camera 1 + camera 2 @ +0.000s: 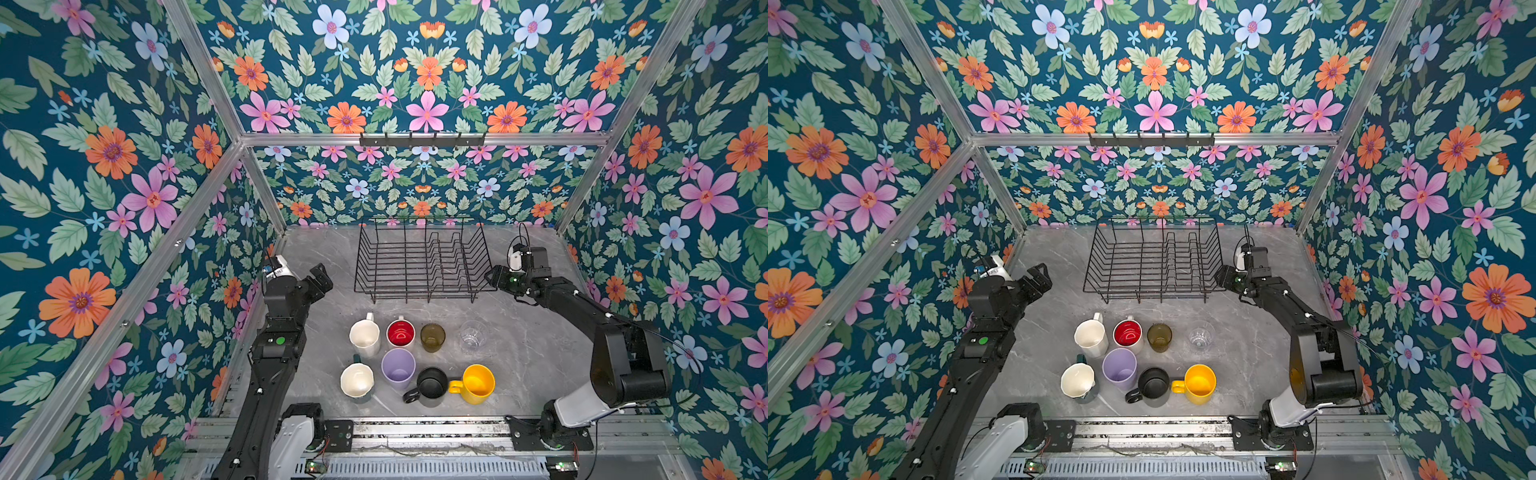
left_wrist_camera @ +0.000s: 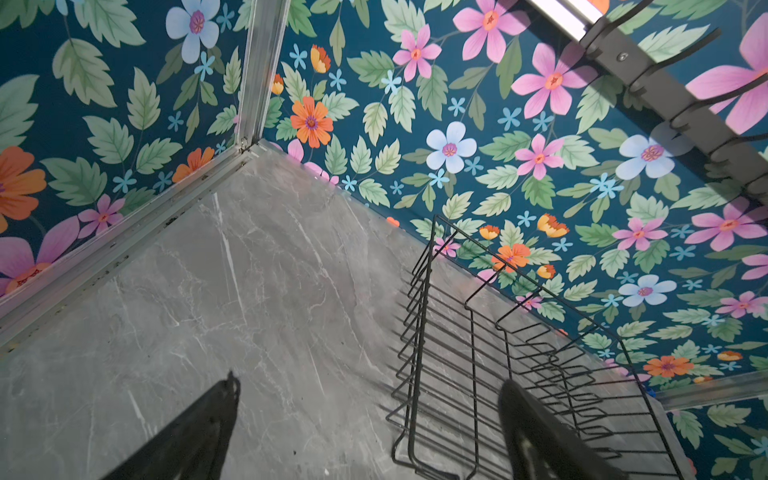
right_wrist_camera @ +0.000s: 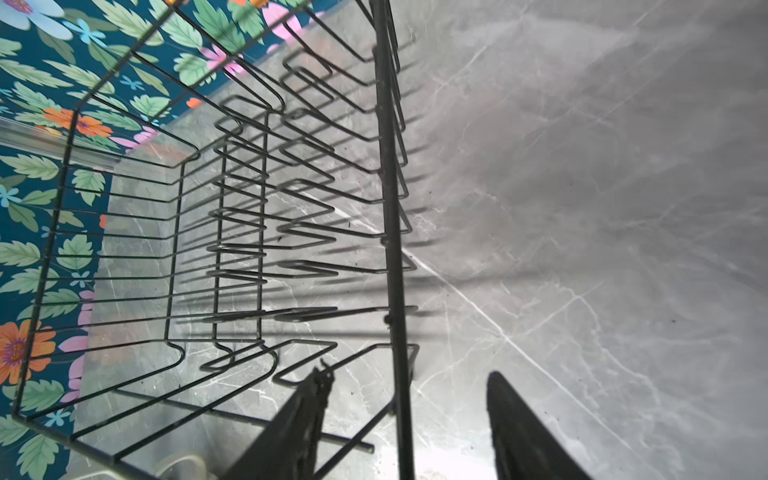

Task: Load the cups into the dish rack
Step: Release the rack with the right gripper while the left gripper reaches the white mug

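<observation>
The black wire dish rack (image 1: 365, 266) stands empty at the back of the grey table. Several cups stand upright in two rows in front of it: cream mug (image 1: 365, 336), red-inside mug (image 1: 400, 333), amber glass (image 1: 432, 336), clear glass (image 1: 473, 336), green mug with cream inside (image 1: 357, 380), lilac tumbler (image 1: 398, 366), black mug (image 1: 432, 382), yellow mug (image 1: 478, 383). My left gripper (image 1: 322, 276) hangs open and empty left of the rack (image 2: 419, 332). My right gripper (image 3: 409, 378) is open, its jaws straddling the rack's right rim wire (image 3: 390, 208) without touching it.
A black hook rail (image 1: 422, 140) hangs on the back frame bar, high above the rack. Flowered walls close in the table on three sides. Both arm bases sit on the metal rail (image 1: 415, 428) at the front edge.
</observation>
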You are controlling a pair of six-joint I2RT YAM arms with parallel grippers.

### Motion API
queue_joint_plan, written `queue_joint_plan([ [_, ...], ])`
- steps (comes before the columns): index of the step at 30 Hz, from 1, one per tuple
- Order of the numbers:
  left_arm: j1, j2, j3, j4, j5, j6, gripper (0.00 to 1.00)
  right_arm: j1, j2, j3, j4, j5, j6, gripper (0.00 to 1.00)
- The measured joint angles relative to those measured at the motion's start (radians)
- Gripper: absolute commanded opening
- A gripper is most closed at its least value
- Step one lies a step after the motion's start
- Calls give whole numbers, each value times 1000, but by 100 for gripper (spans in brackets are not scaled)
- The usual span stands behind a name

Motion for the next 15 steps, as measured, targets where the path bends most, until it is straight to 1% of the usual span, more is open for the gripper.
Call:
queue_joint_plan([
  [7, 0, 23, 98, -209, 84, 43, 91, 0, -132, 6, -59, 63, -26, 80],
  [11, 0, 16, 110, -335, 140, 69, 87, 0, -224, -18, -60, 103, -33, 86],
  [13, 0, 16, 111, -408, 174, 76, 84, 0, -264, -32, -58, 113, -33, 91],
  [15, 0, 12, 105, -465, 204, 80, 82, 0, -294, -45, -56, 130, -34, 94],
])
